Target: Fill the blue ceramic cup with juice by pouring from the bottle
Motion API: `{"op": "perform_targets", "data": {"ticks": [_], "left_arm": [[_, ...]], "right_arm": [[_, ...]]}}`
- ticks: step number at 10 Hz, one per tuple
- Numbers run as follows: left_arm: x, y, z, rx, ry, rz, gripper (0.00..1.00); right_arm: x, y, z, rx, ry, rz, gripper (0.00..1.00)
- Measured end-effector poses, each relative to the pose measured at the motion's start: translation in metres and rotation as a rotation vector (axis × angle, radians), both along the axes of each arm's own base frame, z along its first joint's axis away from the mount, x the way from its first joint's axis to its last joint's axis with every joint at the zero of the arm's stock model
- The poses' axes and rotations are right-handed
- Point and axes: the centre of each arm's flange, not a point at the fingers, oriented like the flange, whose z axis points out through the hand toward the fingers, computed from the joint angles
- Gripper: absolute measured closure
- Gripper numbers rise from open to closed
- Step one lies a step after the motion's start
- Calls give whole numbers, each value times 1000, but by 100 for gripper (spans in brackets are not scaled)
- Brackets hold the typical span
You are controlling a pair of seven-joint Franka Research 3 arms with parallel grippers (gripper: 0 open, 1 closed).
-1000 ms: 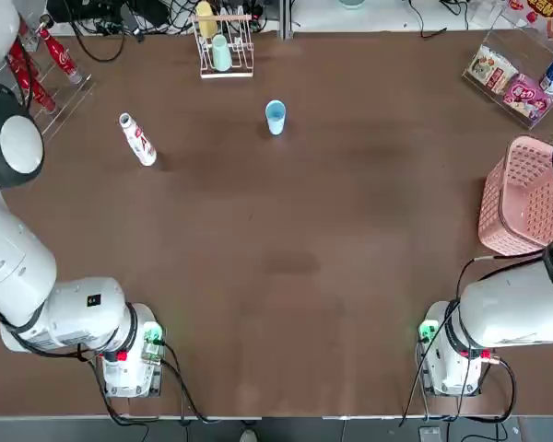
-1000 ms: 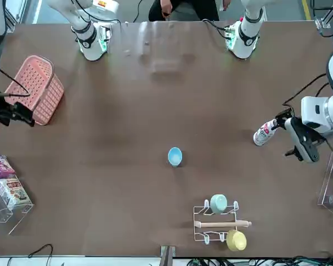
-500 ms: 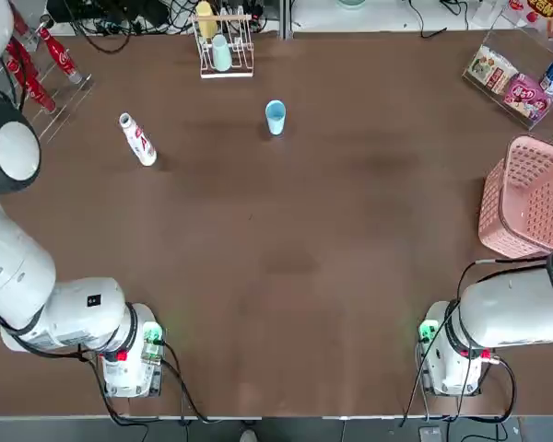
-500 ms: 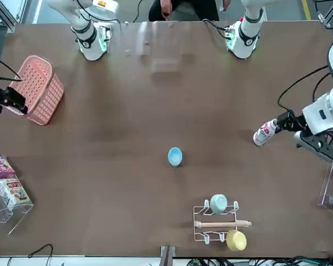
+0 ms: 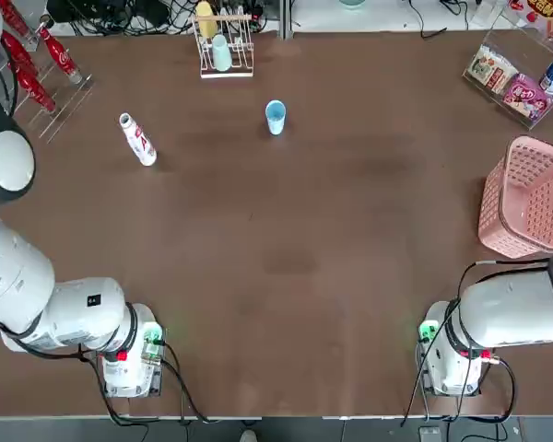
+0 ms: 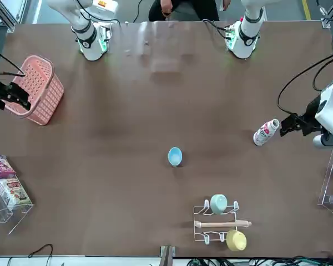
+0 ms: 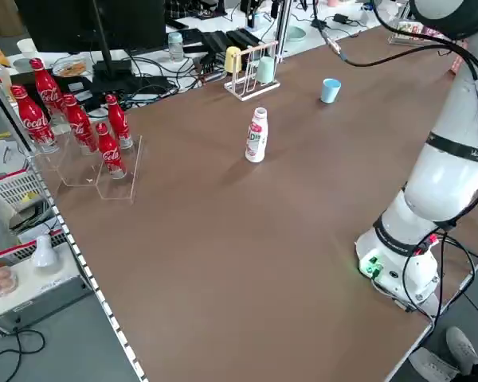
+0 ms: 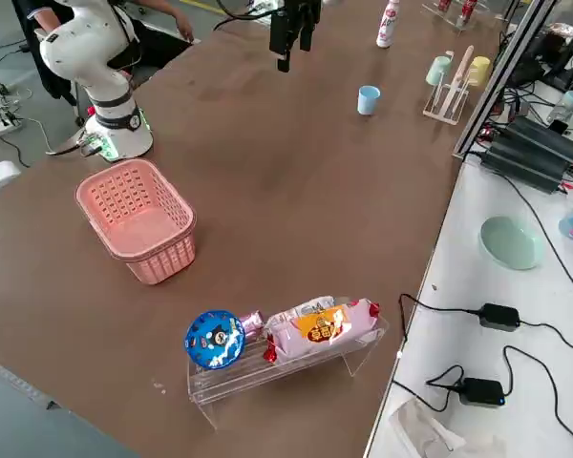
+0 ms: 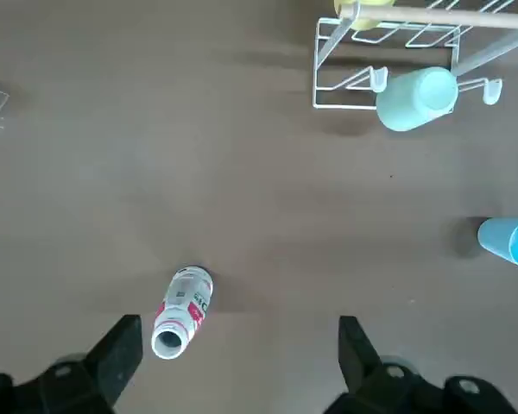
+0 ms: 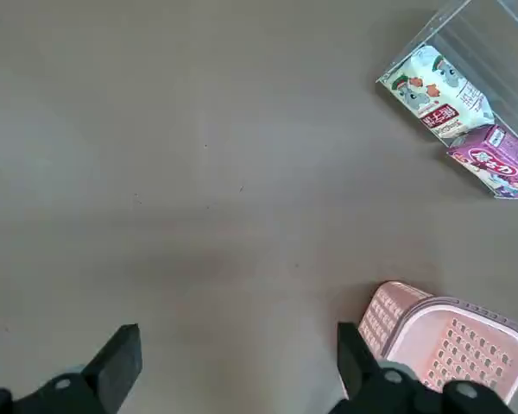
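Brown tabletop [image 5: 295, 267] fills my overhead feed, mostly bare in the middle. My bottle [image 5: 137, 139] stands upright and uncapped on the far left part of the table, nothing touching it. The cup [image 5: 276, 118] stands upright to its right, well apart from it, near the far edge and just in front of the wire rack [image 5: 223, 44] that holds a mint cup [image 5: 221, 52] and a yellow cup [image 5: 205, 18].

My left gripper [image 9: 240, 354] hangs high above the table with its fingers [image 9: 119, 355] spread wide and nothing between them. Through its wrist camera I see the bottle [image 9: 182, 311] far below, close beside one finger in the picture but not touched, and the cup [image 9: 509, 241] off at the edge.

My right gripper [image 10: 240, 358] is up in the air too, fingers wide apart and empty, over bare table near the pink basket [image 10: 449, 338]. Snack packs sit in a clear stand [image 10: 479, 103] beyond it. Red cola bottles [image 7: 80, 119] stand in a clear holder at the far left.
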Motion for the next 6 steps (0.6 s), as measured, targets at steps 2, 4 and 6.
{"op": "perform_targets", "data": {"ticks": [2, 4, 6], "left_arm": [[-1, 4, 11, 31, -26, -1, 0], [-1, 6, 12, 43, -30, -2, 0], [-1, 6, 12, 50, -30, -9, 0]], "right_arm": [[0, 2, -1, 8, -1, 3, 0], [1, 4, -1, 11, -9, 5, 0], [3, 7, 0, 12, -23, 12, 0]]}}
